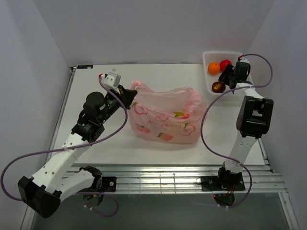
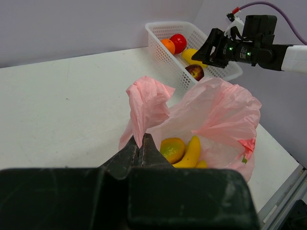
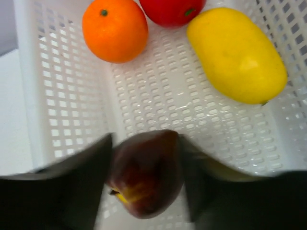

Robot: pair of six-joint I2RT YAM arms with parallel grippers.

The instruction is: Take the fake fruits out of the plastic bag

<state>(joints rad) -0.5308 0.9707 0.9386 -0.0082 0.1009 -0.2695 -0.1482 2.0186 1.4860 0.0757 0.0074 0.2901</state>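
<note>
Jaws of my left gripper (image 2: 142,152) are pressed together on a pink fold of the plastic bag (image 2: 220,110), low in the middle of the left wrist view. The bag's mouth gapes, and inside lie a yellow banana (image 2: 190,152) and an orange-green fruit (image 2: 171,149). My right gripper (image 3: 145,140) hangs spread over the white basket (image 3: 62,96) at the upper right of the top view. A dark red fruit (image 3: 144,179) shows between its fingers, lying in the basket. An orange (image 3: 115,28), a red fruit (image 3: 170,8) and a yellow fruit (image 3: 237,57) lie higher in the right wrist frame.
</note>
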